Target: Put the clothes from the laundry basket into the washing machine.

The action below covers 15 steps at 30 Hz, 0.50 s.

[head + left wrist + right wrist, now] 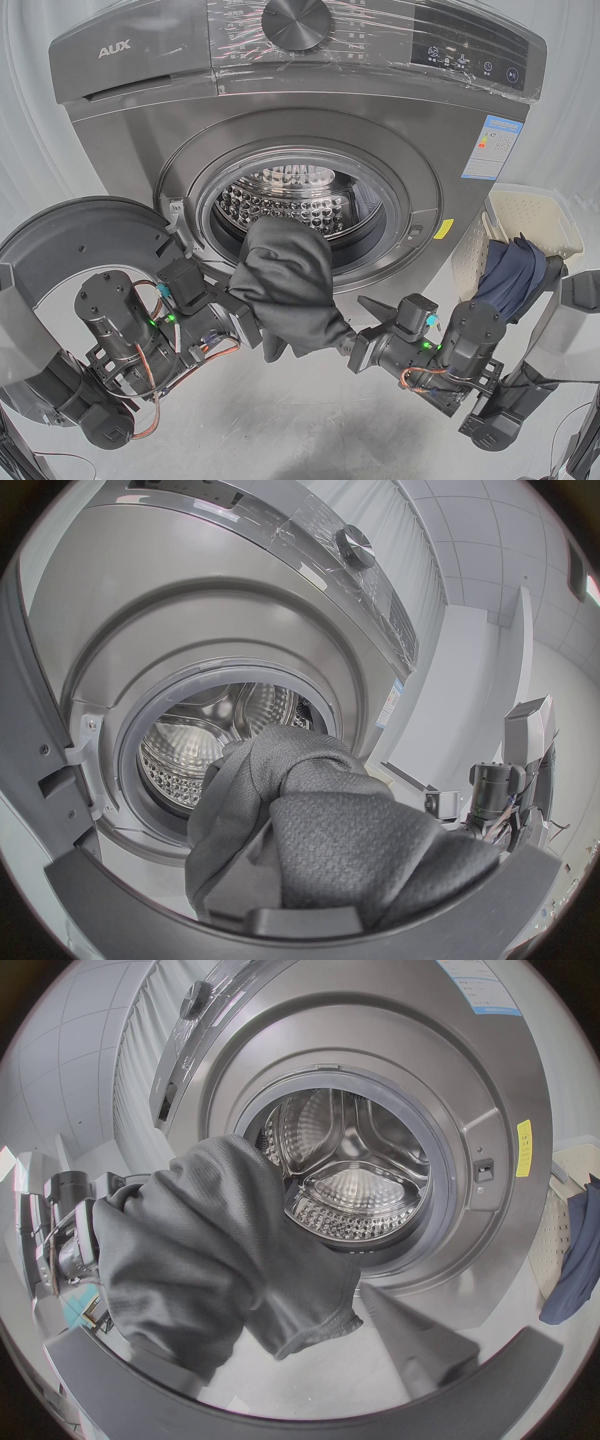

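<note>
Garment [284,275]: dark grey, mesh-textured | washing machine [125,137]: metallic grey | drum [281,203]: silver, perforated | laundry basket [537,219]: cream | draped cloth [512,275]: navy

Pale grey, smooth, slightly glossy floor [300,412] is carrying everything here. Dark grey metal front-loading washing machine [144,144] is standing directly on it, facing the robot, with its round door [81,244] hanging open toward the robot's left, above the floor. Cream perforated plastic laundry basket [537,219] is sitting on the floor just beside the machine's right-hand front corner; can't tell if they're touching. Floor is showing faint scuffs and streaks in front of the machine.
</note>
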Available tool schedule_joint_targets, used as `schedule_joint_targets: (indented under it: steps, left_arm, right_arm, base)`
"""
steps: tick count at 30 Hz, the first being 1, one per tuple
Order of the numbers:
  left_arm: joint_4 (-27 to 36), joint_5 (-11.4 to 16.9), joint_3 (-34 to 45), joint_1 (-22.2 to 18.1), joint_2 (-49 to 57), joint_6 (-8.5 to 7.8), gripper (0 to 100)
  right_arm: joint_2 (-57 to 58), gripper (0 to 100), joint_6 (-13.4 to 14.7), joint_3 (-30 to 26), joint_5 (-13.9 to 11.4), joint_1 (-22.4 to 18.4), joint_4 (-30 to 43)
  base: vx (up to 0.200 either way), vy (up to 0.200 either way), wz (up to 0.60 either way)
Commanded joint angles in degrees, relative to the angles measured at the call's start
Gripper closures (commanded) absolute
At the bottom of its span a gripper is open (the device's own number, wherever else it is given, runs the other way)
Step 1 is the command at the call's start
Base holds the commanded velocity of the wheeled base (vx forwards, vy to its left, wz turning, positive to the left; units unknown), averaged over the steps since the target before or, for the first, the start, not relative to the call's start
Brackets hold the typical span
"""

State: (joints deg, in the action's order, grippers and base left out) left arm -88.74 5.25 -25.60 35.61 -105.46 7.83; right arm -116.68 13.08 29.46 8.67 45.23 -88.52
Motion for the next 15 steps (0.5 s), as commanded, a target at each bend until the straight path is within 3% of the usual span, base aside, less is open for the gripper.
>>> schedule_joint_targets:
  steps: [1,4,6,9,10,12,13,15]
  left_arm:
    - [0.1,0.1,4.6,-0.8,3.2,0.52,100]
    - [0.1,-0.2,5.7,-1.1,3.6,0.26,100]
    - [0.2,-0.6,5.8,-1.2,3.5,0.26,100]
    - [0.2,-0.8,6.6,-1.3,3.1,0.61,100]
    - [0.2,-0.8,7.8,-1.2,2.4,-0.53,100]
    - [0.1,-0.9,8.0,-1.2,1.8,-1.06,100]
    - [0.1,-0.9,8.1,-1.2,1.0,-2.73,100]
    - [0.1,-1.0,8.5,-1.2,0.7,-3.52,100]
  right_arm:
    - [9.9,0,-0.9,-11.8,-5.4,3.5,-0.1]
    - [14.5,0,-2.4,-18.3,-8.9,4.6,0.0]
    - [15.2,0,-4.0,-20.7,-9.5,4.5,0.0]
    - [14.0,0,-3.9,-22.5,-9.2,3.4,0.0]
    - [12.0,0,-3.9,-23.9,-9.1,1.7,-0.1]
    - [11.4,0,-4.1,-24.6,-9.2,0.7,-0.1]
    - [10.9,0,-4.2,-25.2,-9.2,-1.0,-0.1]
    - [10.5,0,-4.1,-25.1,-9.2,-2.2,-0.1]
  base:
    - [0.0,0.0,0.0]
    - [0.0,0.0,0.0]
    - [0.0,0.0,0.0]
    - [0.0,0.0,0.0]
    - [0.0,0.0,0.0]
    - [0.0,0.0,0.0]
    - [0.0,0.0,0.0]
    - [0.0,0.0,0.0]
